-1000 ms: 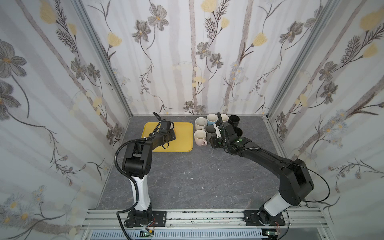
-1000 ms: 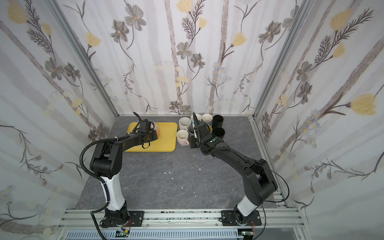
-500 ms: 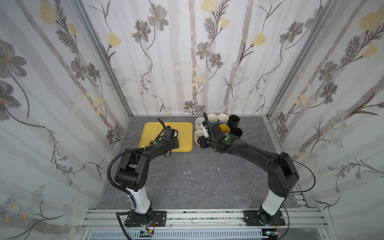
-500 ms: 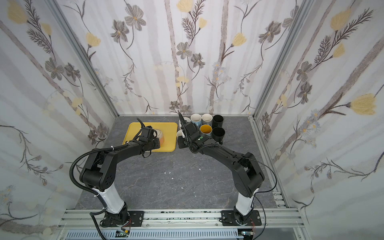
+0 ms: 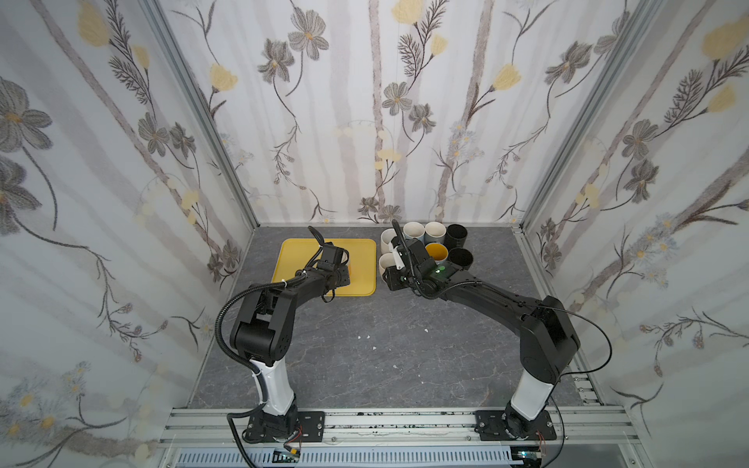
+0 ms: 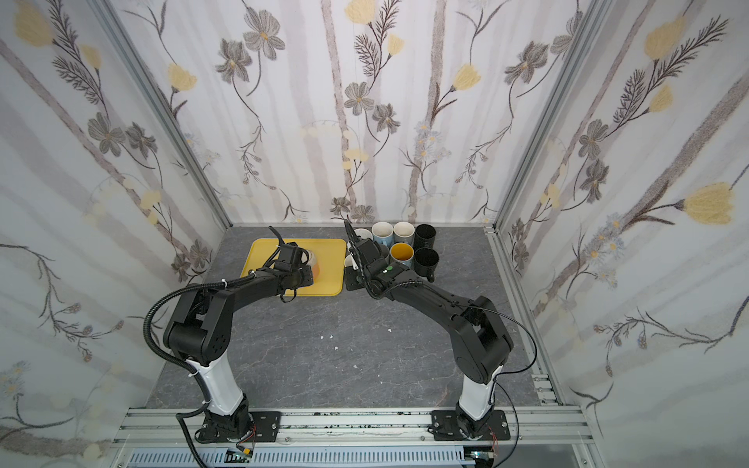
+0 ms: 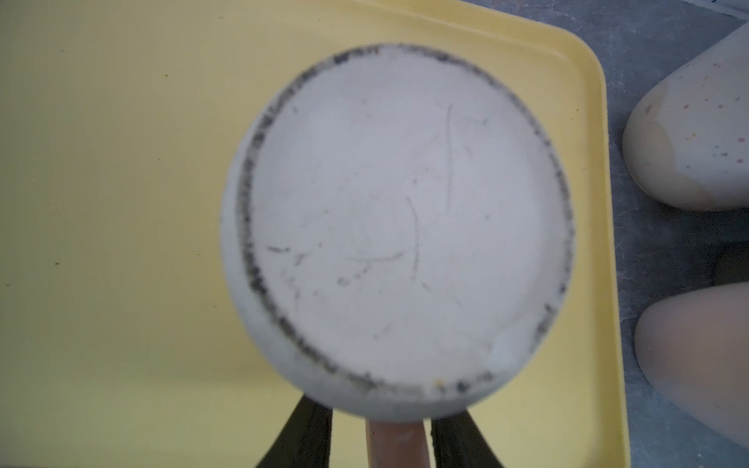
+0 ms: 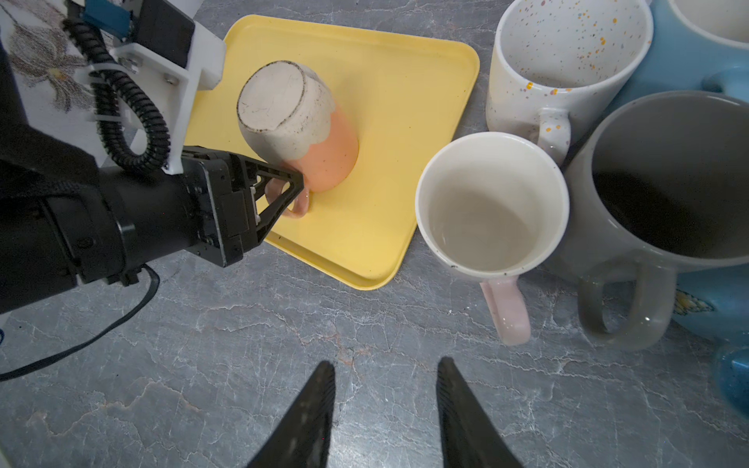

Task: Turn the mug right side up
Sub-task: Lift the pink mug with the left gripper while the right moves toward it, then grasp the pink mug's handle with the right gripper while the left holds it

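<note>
A peach mug (image 8: 292, 121) with a cream base stands upside down on the yellow tray (image 8: 385, 101). In the left wrist view its scuffed base (image 7: 397, 227) fills the middle. My left gripper (image 7: 383, 421) straddles the mug's pink handle (image 7: 395, 443), with a narrow gap showing on each side of it. The right wrist view shows the same: the left gripper (image 8: 294, 194) low at the handle (image 8: 300, 206). In a top view the mug (image 6: 313, 261) peeks out beside the left wrist. My right gripper (image 8: 385, 364) is open over bare table, in front of the tray's near corner.
Several upright mugs crowd the back right, close to the tray (image 5: 360, 283): a white one (image 8: 490, 210), a speckled one (image 8: 567, 60), a grey one (image 8: 668, 182), two black ones (image 5: 456, 235) and one with a yellow inside (image 5: 437, 252). The grey table stretches toward the front.
My right gripper has shifted sideways toward the tray. My left gripper has opened and now sits around the mug's handle.
</note>
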`<action>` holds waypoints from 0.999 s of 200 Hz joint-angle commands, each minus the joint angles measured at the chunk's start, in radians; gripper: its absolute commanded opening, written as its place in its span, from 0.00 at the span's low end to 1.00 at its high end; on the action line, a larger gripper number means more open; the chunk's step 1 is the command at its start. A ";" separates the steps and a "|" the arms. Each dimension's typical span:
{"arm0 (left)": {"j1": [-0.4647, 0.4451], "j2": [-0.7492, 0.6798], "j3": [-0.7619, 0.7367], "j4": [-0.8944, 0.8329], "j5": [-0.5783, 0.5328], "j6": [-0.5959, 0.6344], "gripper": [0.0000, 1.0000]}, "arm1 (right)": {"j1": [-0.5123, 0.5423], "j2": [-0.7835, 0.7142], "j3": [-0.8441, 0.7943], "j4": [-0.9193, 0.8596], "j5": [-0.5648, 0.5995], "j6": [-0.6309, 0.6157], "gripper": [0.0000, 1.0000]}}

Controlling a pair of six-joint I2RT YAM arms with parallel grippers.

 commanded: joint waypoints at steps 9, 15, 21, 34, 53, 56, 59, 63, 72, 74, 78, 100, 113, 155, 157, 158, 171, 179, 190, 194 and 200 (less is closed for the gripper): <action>0.002 0.001 0.008 0.000 -0.019 0.004 0.23 | 0.001 0.003 0.004 0.004 0.005 -0.007 0.42; 0.002 0.000 0.010 0.000 -0.020 0.006 0.20 | 0.001 0.004 0.005 0.004 0.005 -0.007 0.42; 0.002 -0.003 0.009 0.000 -0.022 0.009 0.17 | 0.000 0.003 0.004 0.005 0.005 -0.006 0.42; 0.004 -0.010 0.006 0.010 -0.013 0.015 0.12 | 0.000 0.004 0.004 0.006 0.006 -0.006 0.42; 0.007 -0.031 0.002 0.026 0.021 0.029 0.04 | 0.001 -0.002 0.004 0.005 0.006 -0.007 0.42; 0.006 -0.036 0.002 0.028 0.025 0.031 0.02 | 0.001 -0.003 0.002 0.005 0.006 -0.007 0.42; 0.006 -0.040 0.001 0.031 0.030 0.033 0.01 | 0.002 -0.005 0.003 0.003 0.005 -0.006 0.42; 0.007 -0.046 -0.002 0.035 0.035 0.034 0.00 | 0.002 -0.009 0.001 0.003 0.005 -0.005 0.42; 0.006 -0.059 -0.010 0.048 0.046 0.036 0.00 | 0.001 -0.020 -0.013 0.009 0.003 -0.002 0.42; 0.006 -0.062 -0.012 0.051 0.049 0.036 0.00 | 0.002 -0.023 -0.015 0.011 0.003 -0.001 0.42; 0.005 -0.069 -0.019 0.058 0.055 0.036 0.00 | 0.000 -0.029 -0.024 0.017 0.004 0.000 0.42; 0.011 -0.119 -0.066 0.113 0.102 0.020 0.00 | 0.000 -0.048 -0.051 0.030 0.017 0.002 0.42; 0.018 -0.162 -0.108 0.165 0.149 0.010 0.00 | 0.000 -0.054 -0.050 0.035 0.025 0.004 0.42; 0.077 -0.280 -0.249 0.375 0.290 -0.098 0.00 | -0.002 -0.076 -0.063 0.113 -0.001 0.044 0.42; 0.079 -0.282 -0.254 0.383 0.294 -0.103 0.00 | -0.001 -0.077 -0.066 0.116 -0.005 0.046 0.42; 0.080 -0.284 -0.257 0.386 0.295 -0.104 0.00 | -0.002 -0.077 -0.065 0.119 -0.006 0.048 0.42; 0.085 -0.290 -0.271 0.402 0.302 -0.110 0.00 | -0.002 -0.078 -0.073 0.140 -0.020 0.059 0.42; 0.085 -0.280 -0.269 0.391 0.303 -0.104 0.00 | -0.001 -0.078 -0.075 0.145 -0.028 0.064 0.42; 0.085 -0.259 -0.262 0.363 0.308 -0.092 0.00 | -0.001 -0.071 -0.075 0.145 -0.038 0.072 0.42; 0.084 -0.251 -0.259 0.352 0.310 -0.089 0.00 | -0.002 -0.070 -0.075 0.143 -0.042 0.075 0.42; 0.082 -0.238 -0.255 0.335 0.311 -0.084 0.00 | -0.001 -0.067 -0.074 0.140 -0.051 0.082 0.42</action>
